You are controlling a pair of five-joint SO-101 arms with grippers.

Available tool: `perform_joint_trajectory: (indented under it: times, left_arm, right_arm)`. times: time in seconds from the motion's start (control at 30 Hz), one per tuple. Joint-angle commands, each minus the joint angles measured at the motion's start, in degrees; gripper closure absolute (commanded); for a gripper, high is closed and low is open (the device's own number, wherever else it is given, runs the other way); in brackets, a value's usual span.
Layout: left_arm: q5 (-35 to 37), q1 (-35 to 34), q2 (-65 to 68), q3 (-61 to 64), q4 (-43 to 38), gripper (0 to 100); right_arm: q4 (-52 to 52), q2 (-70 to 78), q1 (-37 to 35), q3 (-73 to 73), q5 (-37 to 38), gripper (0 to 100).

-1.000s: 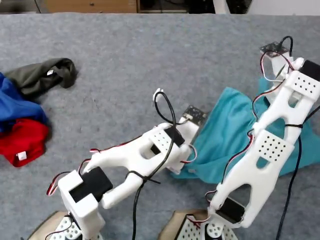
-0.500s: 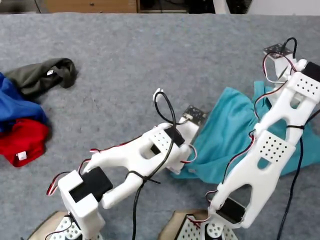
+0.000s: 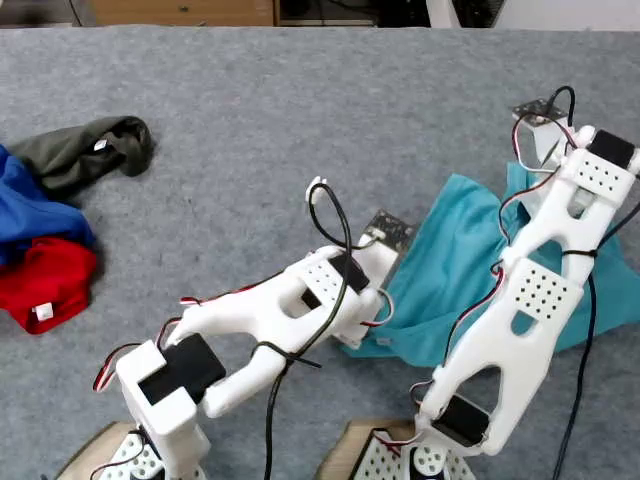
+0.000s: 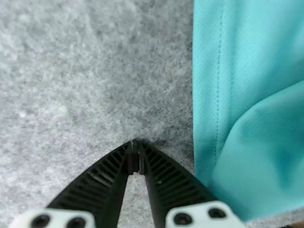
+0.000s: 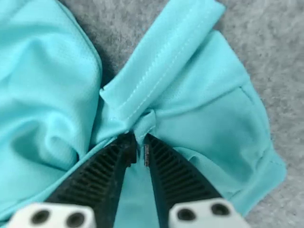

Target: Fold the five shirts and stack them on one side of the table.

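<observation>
A teal shirt (image 3: 455, 275) lies crumpled on the right of the grey table (image 3: 250, 120). In the right wrist view my right gripper (image 5: 139, 148) is closing on a bunched fold of the teal shirt (image 5: 199, 109), near a hemmed edge. The right arm (image 3: 545, 260) stretches over the shirt's far side. My left gripper (image 4: 136, 156) is shut with nothing between its fingers, its tips touching the bare carpet just beside the teal shirt's (image 4: 247, 95) edge. The left arm (image 3: 290, 305) ends at the shirt's left border.
An olive shirt (image 3: 85, 150), a blue shirt (image 3: 30, 215) and a red shirt (image 3: 45, 280) lie heaped at the left edge. Between that heap and the arms the grey carpet is bare. The arm bases stand at the near edge.
The right arm has shifted slightly to the left with its gripper closing on the teal fabric. The left arm has not moved.
</observation>
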Motion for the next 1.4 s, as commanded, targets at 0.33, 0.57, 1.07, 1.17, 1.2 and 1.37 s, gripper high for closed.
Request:
perform_joint_trajectory:
  times: [0.33,0.57,1.07,1.17,1.2,1.37]
  left_arm:
    - [-0.5,0.3,-0.7,-0.7,3.8,98]
    - [-0.5,0.3,-2.2,-0.7,3.9,98]
    - [-0.5,-1.1,-15.3,-3.4,-0.7,98]
    - [-0.2,-4.2,-13.1,-5.8,-6.4,93]
    - [0.1,-5.0,-11.7,-6.7,-7.7,89]
    - [6.0,-7.2,-2.8,-14.9,-4.7,81]
  right_arm:
    - [2.6,-14.0,4.5,-8.5,-2.4,97.7]
    - [2.7,-22.5,12.8,-8.0,-3.2,97.6]
    - [-2.9,-21.1,22.5,14.0,4.0,97.9]
    - [-3.3,-18.8,22.1,14.2,3.9,97.9]
    - [-3.2,-18.1,22.1,13.9,3.8,97.9]
    - [-2.8,-15.1,22.0,12.9,3.8,97.9]
